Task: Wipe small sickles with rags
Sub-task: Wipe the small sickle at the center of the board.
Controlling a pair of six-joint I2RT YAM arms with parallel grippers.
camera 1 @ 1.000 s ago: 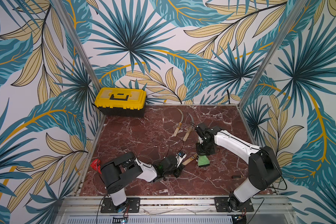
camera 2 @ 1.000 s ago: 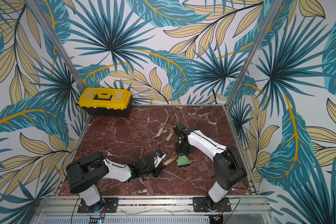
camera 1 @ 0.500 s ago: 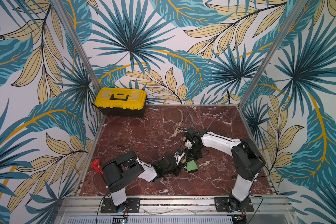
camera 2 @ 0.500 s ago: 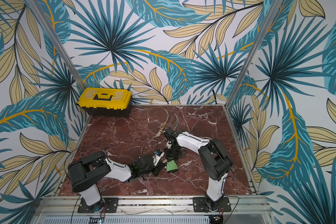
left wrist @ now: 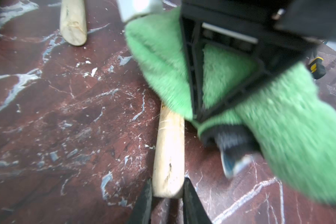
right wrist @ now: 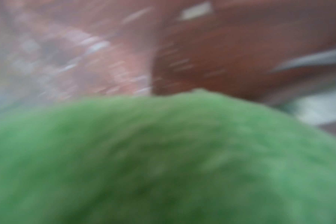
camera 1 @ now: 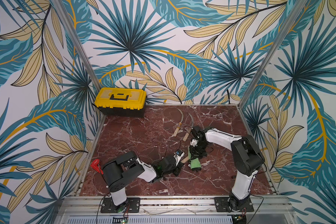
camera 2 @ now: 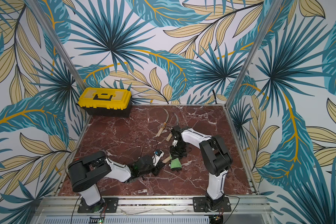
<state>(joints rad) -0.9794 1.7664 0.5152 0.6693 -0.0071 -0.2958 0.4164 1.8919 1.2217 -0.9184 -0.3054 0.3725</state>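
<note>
Left tool (left wrist: 167, 191) is clenched on the very butt of the pale wooden handle (left wrist: 169, 151) of one small sickle, which lies on the red-brown marble bench (camera 1: 134, 135) well apart from the yellow-lidded black toolbox (camera 1: 120, 101). Right tool (camera 1: 194, 155) is clamped on the green fuzzy microfibre rag (camera 1: 195, 164) and presses it over the handle's far end. The blade is hidden beneath, so contact with metal cannot be confirmed. Risks: the purchase on the butt looks shallow, so a sideways rag stroke may lever the handle free or spin the sickle. The loose rag end drapes onto the bench and could snag on the blade's edge. The tools sit close, so a long stroke could knock them together. Two other small sickles (camera 1: 177, 131) with curved grey blades lie nearer the toolbox, just beside the right arm, which could brush them.
</note>
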